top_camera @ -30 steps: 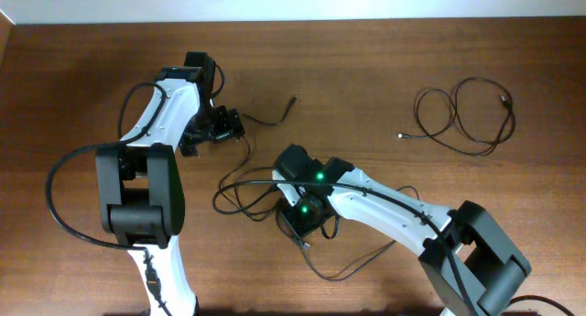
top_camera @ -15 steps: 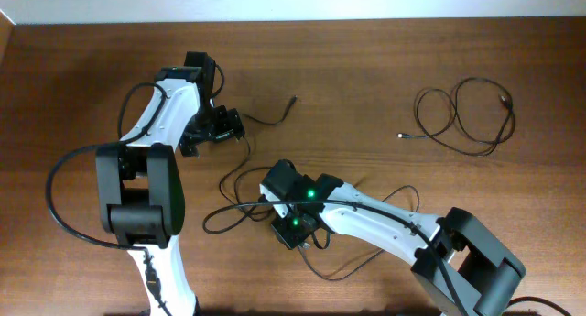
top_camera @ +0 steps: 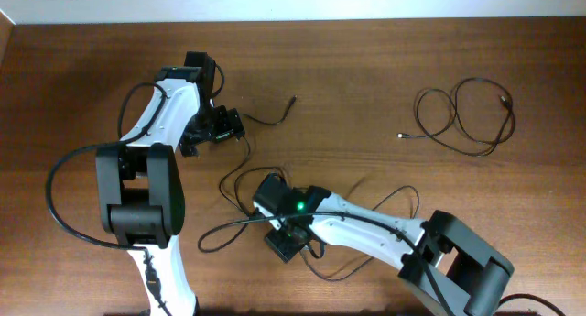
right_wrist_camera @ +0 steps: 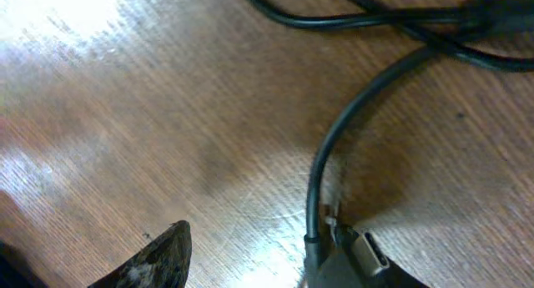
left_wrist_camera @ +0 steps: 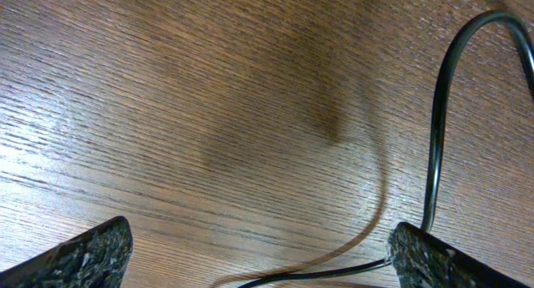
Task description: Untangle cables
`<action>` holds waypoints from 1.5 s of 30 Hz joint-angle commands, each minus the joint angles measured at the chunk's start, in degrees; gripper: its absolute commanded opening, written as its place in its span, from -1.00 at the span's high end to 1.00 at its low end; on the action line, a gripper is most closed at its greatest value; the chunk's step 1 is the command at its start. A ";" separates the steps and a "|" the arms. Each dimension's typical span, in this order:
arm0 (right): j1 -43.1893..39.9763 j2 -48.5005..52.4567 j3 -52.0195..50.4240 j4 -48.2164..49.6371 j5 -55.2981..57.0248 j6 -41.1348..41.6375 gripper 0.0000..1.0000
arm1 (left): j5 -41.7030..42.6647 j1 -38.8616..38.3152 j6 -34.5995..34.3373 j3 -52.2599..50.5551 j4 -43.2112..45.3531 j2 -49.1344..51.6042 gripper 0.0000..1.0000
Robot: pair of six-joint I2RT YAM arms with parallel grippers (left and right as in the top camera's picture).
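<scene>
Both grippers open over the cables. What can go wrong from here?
Right gripper stands open with a plug beside one finger: closing there could pinch the connector, not the cord. Left gripper has a cable hugging one finger: closing may push it aside rather than grip it.

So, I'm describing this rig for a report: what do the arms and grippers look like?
Left arm and right arm have white shells with black joints, each trailed by a thick black cable. Left gripper and right gripper are black; the fingers look speckled. A green light glows on the right wrist.
</scene>
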 commanded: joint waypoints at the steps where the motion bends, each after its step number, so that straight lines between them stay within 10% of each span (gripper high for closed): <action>1: -0.37 0.68 0.42 -1.51 1.60 -3.54 -0.06 | 0.61 -0.17 -0.52 -0.42 0.17 0.07 -0.99; 27: 0.09 1.88 3.06 -5.22 6.34 -4.83 0.92 | 0.63 -0.17 -0.52 -0.42 0.31 0.07 -0.99; 38: -8.04 -2.97 25.77 -36.04 7.96 -4.81 0.92 | 0.61 -0.17 -0.52 -0.42 0.31 0.07 -0.99; 45: -9.53 -6.56 36.33 -49.64 32.13 3.08 0.92 | 0.63 -0.17 -0.52 -0.42 0.31 0.07 -0.99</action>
